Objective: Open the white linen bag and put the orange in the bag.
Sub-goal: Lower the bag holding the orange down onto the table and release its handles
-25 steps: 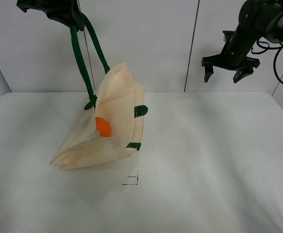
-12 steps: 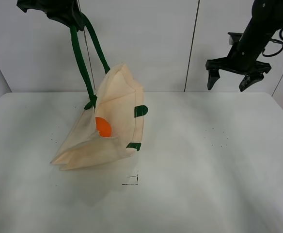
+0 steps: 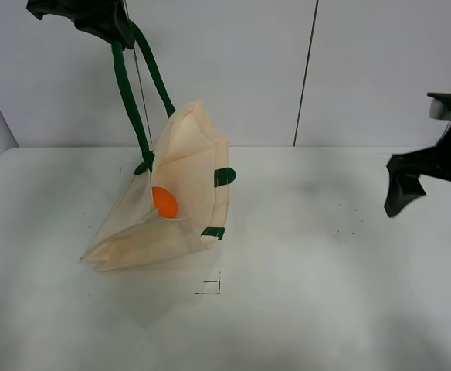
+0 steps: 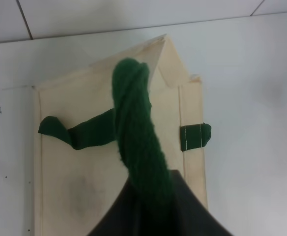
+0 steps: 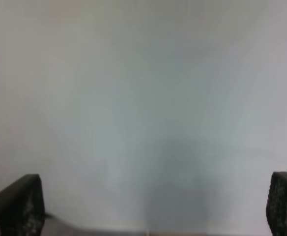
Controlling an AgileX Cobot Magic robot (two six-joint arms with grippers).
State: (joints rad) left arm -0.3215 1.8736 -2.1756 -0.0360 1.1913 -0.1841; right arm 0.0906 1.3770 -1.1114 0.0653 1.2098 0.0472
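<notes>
Orange (image 3: 164,202) inside the lifted bag (image 3: 191,166).
The orange sits in the bag's open mouth, the bag's base on the counter (image 3: 310,263). The left pincer (image 3: 120,32) grips its green strap (image 3: 129,100) high up; the right pincer (image 3: 432,201), spread wide, hangs well apart.

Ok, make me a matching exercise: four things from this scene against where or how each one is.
1 white linen bag
2 orange
3 left gripper
4 right gripper

A open and empty, at the right edge
B inside the bag
C hung by its green strap, bottom on the table
D shut on that strap, up high

Pairs: 1-C, 2-B, 3-D, 4-A
</notes>
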